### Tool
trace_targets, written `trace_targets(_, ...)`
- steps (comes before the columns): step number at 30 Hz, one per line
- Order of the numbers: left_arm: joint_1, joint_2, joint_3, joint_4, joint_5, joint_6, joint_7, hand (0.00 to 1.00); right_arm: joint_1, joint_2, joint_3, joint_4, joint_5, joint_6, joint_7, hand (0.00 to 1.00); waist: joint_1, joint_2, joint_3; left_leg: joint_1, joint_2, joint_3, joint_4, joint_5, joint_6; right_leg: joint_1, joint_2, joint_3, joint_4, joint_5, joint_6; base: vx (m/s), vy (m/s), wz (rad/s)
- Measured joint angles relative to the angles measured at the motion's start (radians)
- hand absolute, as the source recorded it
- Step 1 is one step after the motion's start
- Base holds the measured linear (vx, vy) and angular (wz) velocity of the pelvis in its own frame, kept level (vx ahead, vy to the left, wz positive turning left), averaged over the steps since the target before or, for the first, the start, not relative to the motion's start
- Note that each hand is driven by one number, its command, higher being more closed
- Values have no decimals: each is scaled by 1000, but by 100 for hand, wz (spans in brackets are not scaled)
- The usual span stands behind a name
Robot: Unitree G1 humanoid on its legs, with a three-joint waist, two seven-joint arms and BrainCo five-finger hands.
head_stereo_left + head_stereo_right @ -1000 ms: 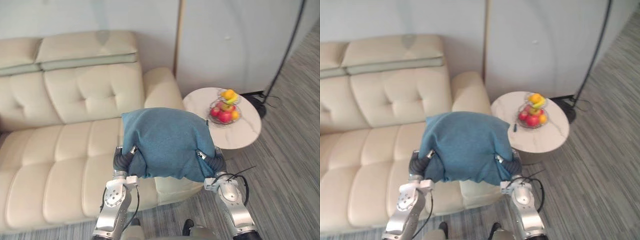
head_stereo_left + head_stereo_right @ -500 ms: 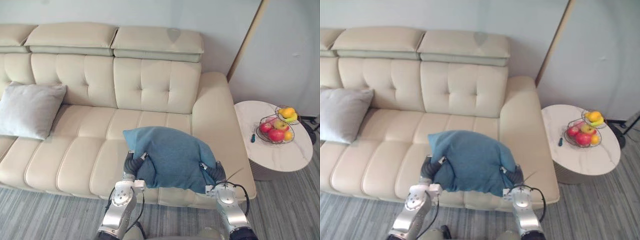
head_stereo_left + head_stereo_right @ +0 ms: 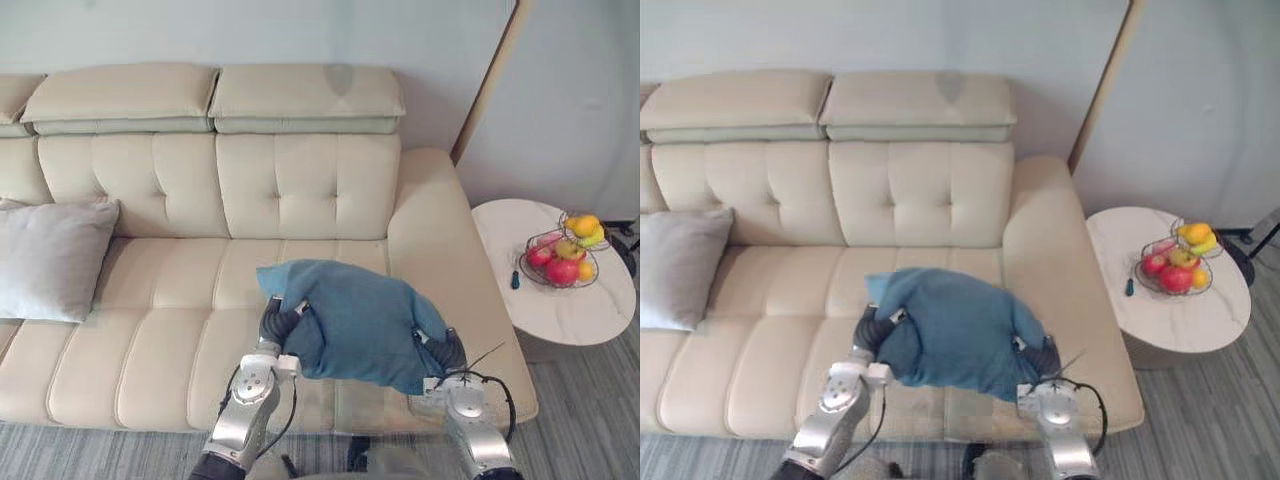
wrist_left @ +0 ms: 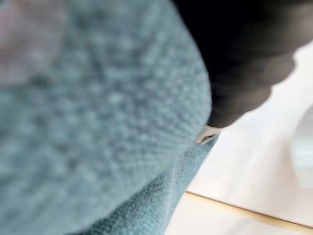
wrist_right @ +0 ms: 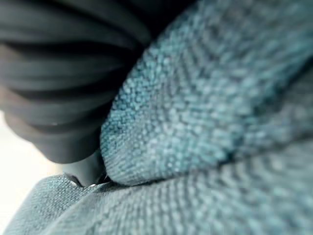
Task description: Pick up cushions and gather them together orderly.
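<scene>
Hands flank the blue cushion (image 3: 360, 320): left hand (image 3: 277, 322) at its left edge, right hand (image 3: 448, 351) at its right, both sunk in the cloth, closed on it. It hangs above the sofa's (image 3: 170, 290) near edge; a grey cushion (image 3: 50, 255) lies far left.

We face a cream tufted sofa (image 3: 300, 190) against a pale wall (image 3: 250, 30); beside its arm stands a round white side table (image 3: 568, 316) on grey striped flooring (image 3: 590, 415).
</scene>
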Motion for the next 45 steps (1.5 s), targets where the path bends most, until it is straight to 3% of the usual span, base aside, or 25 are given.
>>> trace_targets(2, 3, -2, 1, -1, 0, -1, 0, 100, -1, -1, -5, -14, -1, -2, -1, 100, 2, 16, -17, 15, -7, -67, -182, 74, -9, -18, 11, 18, -11, 11, 27, 75, 214, -31)
trace_targets(3, 2, 2, 0, 0, 0, 0, 0, 100, -10, 8, -14, -6, -2, -3, -1, 100, 2, 16, -21, 37, -16, -78, -244, 98, -115, -23, 12, 35, -17, 19, 40, 114, 241, -20)
trace_targets(5, 4, 13, -7, 2, 1, 0, 0, 100, -9, 33, -35, -2, -3, -2, -1, 100, -22, -22, -42, 87, -107, -51, -394, 162, -84, -9, -37, 62, -104, 73, 90, 137, 251, -1)
trace_targets(9, 6, 31, -11, 3, 1, 0, 0, 100, -40, 34, -32, 62, -6, -2, 0, 100, -19, -23, -42, 144, -162, -21, -449, 173, -71, 41, -67, 114, -197, 130, 122, 84, 163, -25)
trace_targets(17, -39, 76, 9, 3, 23, 0, 20, 100, -164, 34, -1, 134, -46, 8, -12, 100, -16, -22, -40, 128, -179, -9, -481, 174, -69, -19, -59, 195, -223, 170, 107, -17, 21, -26)
trace_targets(20, -143, 82, 38, 24, 46, 0, 81, 100, -287, 25, 24, 152, -56, 9, -52, 100, -7, -21, -32, 60, -179, 15, -484, 188, -53, -106, -56, 234, -223, 210, 96, -140, -16, -32)
trace_targets(22, -257, 82, 51, 38, 70, 0, 140, 100, -382, 25, 25, 149, -61, 9, -102, 100, 1, -19, 9, 20, -179, 17, -473, 196, -44, -148, -62, 241, -213, 225, 103, -160, -28, -5)
trace_targets(29, -628, 130, 110, 48, 120, -5, 303, 100, -701, 26, 7, 131, -72, 9, -245, 100, 26, -14, 66, -194, -160, -17, -400, 224, -36, -335, -70, 213, -162, 250, 94, -149, -45, 18)
trace_targets(31, -779, 143, 140, 102, 137, -34, 357, 100, -829, 28, -20, 103, -103, 8, -300, 100, 33, -6, 100, -249, -163, -40, -415, 261, -36, -384, -72, 190, -156, 258, 87, -49, -35, 29)
trace_targets(36, -1020, 170, 190, 225, 148, -40, 400, 100, -1054, 22, -75, 151, -141, 6, -381, 100, 41, 11, 168, -288, -182, -72, -511, 338, -39, -450, -74, 162, -155, 267, 77, -13, -24, 22)
trace_targets(37, -1096, 181, 198, 273, 148, -41, 403, 0, -1133, 9, -90, 204, -141, 6, -395, 0, 42, 12, 177, -311, -191, -77, -549, 367, -39, -484, -73, 157, -158, 274, 75, -12, -13, 30)
trace_targets(41, -1302, 202, 236, 448, 150, -40, 408, 0, -1333, 0, -158, 345, -140, 7, -442, 0, 41, 37, 246, -346, -195, -106, -644, 439, -39, -520, -70, 117, -210, 308, 70, -16, -6, 20)
trace_targets(45, -1406, 206, 239, 524, 173, -38, 420, 0, -1404, -9, -189, 400, -130, -2, -479, 0, 42, 41, 257, -438, -196, -138, -653, 472, -39, -597, -73, 88, -213, 320, 64, -18, 12, 24)
